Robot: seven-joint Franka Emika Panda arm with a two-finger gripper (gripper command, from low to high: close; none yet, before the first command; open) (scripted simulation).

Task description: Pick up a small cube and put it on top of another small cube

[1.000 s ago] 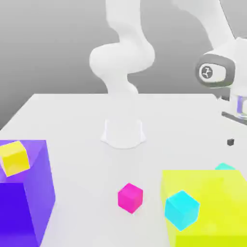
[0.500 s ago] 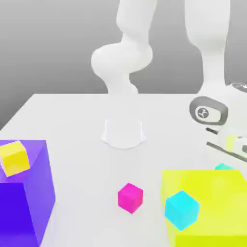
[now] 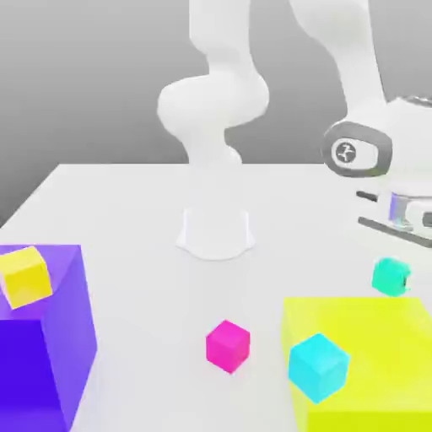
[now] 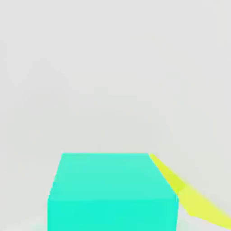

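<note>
teal-green cube (image 3: 391, 276) seemingly in gripper (image 3: 396, 253)

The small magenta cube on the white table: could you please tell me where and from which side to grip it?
Come from straight above and pinch two opposite upright faces of the small magenta cube. It sits flat on the white table, apart from the large yellow block, one edge toward the exterior view, so probably rotate the grip to match.

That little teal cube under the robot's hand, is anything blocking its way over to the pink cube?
Nothing visible blocks it. The teal cube sits beyond the big yellow block, whose corner lies near a straight line to the pink cube; bare table otherwise.
</note>
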